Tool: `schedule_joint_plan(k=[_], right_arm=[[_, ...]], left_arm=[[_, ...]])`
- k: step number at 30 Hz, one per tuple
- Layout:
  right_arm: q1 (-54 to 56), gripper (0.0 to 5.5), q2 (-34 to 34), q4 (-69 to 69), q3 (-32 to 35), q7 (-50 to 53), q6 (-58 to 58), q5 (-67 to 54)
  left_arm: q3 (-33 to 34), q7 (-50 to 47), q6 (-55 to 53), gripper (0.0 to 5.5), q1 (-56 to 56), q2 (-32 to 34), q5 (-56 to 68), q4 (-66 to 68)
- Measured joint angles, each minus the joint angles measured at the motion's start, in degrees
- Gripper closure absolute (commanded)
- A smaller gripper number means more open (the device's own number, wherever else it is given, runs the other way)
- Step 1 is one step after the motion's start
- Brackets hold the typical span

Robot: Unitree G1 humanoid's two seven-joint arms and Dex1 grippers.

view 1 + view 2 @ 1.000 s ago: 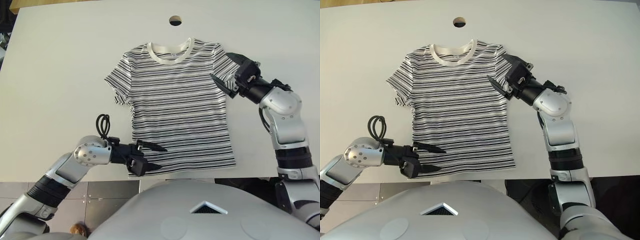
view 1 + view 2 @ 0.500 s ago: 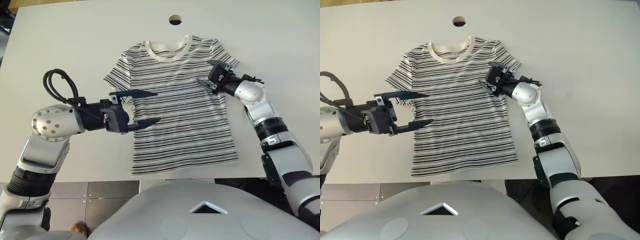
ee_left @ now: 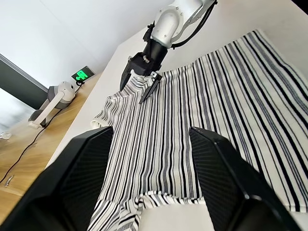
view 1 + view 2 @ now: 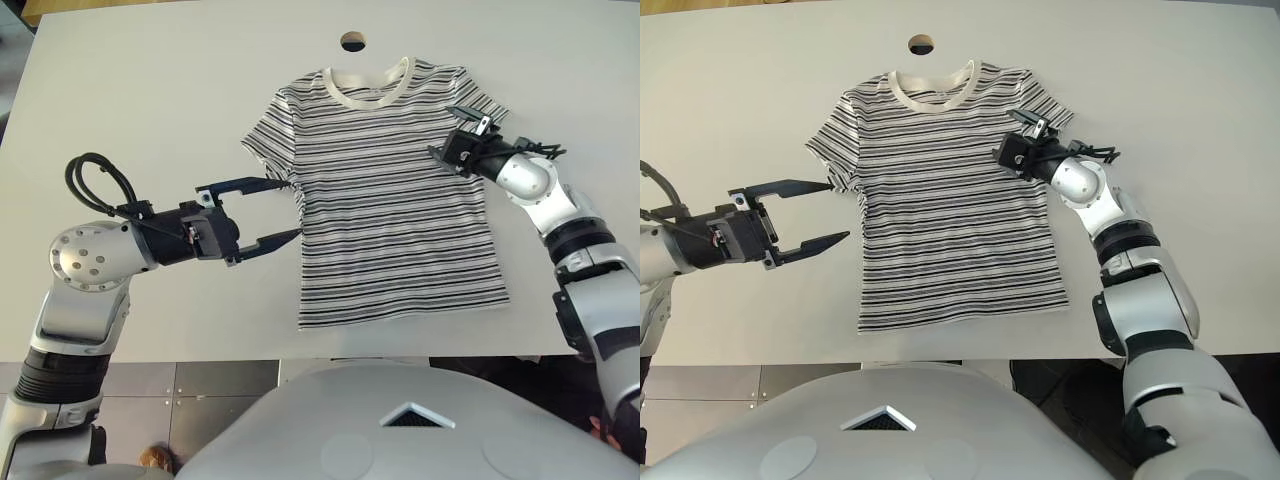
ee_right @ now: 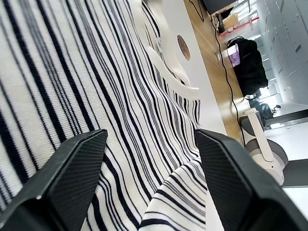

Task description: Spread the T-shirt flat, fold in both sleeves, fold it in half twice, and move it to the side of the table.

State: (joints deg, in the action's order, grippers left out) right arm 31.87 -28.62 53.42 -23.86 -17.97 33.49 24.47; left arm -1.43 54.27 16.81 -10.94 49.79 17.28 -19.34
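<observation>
A black-and-white striped T-shirt (image 4: 390, 200) with a cream collar lies flat on the white table (image 4: 150, 100), collar at the far side, both sleeves spread out. My left gripper (image 4: 290, 208) is open, hovering just off the shirt's left edge below the left sleeve (image 4: 268, 150). In the left wrist view its fingers (image 3: 91, 168) frame the striped cloth (image 3: 226, 96). My right gripper (image 4: 455, 133) is open low over the shirt where the right sleeve (image 4: 480, 100) meets the body. Striped fabric (image 5: 96, 72) lies close under it in the right wrist view, and the left wrist view catches this right gripper (image 3: 131, 95) farther off.
A round hole (image 4: 351, 41) in the table sits just beyond the collar. The table's front edge (image 4: 200, 358) runs close below the shirt's hem. Bare tabletop spreads to the left and to the right of the shirt.
The shirt has shifted farther right. My left gripper rose from the hem, crossed the shirt's left side, then drew back off its edge. My right gripper came down lower by the right sleeve.
</observation>
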Motion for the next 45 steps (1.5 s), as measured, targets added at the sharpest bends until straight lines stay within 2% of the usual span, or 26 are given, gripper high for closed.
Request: schedule_joint_plan(k=[5, 11, 23, 30, 36, 45], right_arm=[[-7.09, 2.11, -3.04, -11.19, 1.01, -2.67, -1.48, -2.1], [-10.11, 2.11, -3.3, -18.0, 2.24, -4.79, -6.15, -3.0], [-8.39, 2.11, -5.99, -19.38, 4.39, -8.76, -9.64, -2.92], [-6.04, 2.11, -6.28, -35.47, 9.65, -13.7, -16.32, -8.26], [-9.03, 2.11, -2.21, -40.36, 6.79, -14.98, -19.17, -7.94], [-11.45, 2.11, 4.92, -34.82, 1.24, -12.31, -18.76, -5.2]], left_arm=[[0.33, -0.03, -0.08, 2.59, -0.22, -0.7, -0.67, -0.23], [0.38, -0.02, -0.09, 2.59, -0.01, -1.3, -1.27, -0.09], [0.18, 0.38, -0.21, 2.59, 0.19, -2.02, -1.93, 0.27], [0.32, 0.58, -0.35, 2.59, 1.01, -2.04, -1.89, 1.11], [0.31, 0.58, -0.43, 2.59, 1.08, -2.26, -1.91, 1.12], [0.28, 0.6, -0.45, 2.59, 1.59, -2.51, -1.9, 1.15]])
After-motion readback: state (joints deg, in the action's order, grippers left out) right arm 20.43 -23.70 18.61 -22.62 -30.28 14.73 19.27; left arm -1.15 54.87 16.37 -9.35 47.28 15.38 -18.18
